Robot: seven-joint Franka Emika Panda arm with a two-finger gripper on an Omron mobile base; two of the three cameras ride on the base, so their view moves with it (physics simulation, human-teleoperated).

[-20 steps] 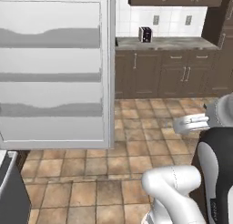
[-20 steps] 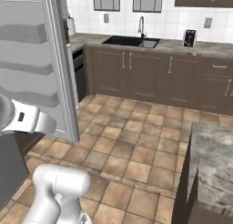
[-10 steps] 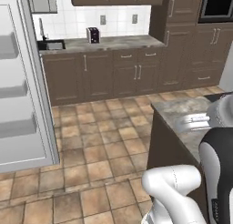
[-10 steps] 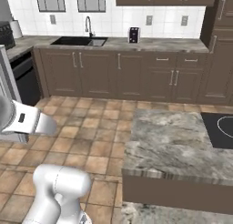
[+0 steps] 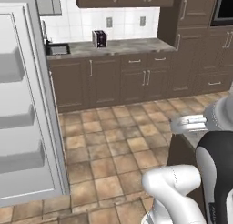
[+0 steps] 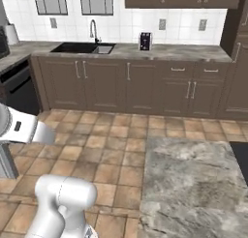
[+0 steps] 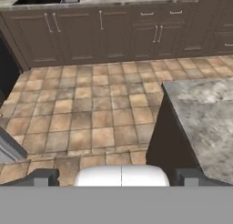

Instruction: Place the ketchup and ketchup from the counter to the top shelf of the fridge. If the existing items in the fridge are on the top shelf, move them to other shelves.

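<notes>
The base has swung on round since a moment ago: the fridge (image 5: 27, 109) sits further left, the marbled counter (image 6: 193, 184) looms closer. The gripper (image 7: 120, 177) shows fingertips spread apart, empty, over floor tiles.

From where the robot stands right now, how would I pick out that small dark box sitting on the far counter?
Look to the long grey stone counter along the back wall, over the dark brown cabinets. To the right of the sink and its curved tap stands the toaster, below the wall sockets. It is a small upright box, dark with pale sides, and the one object standing on that stretch.
</notes>
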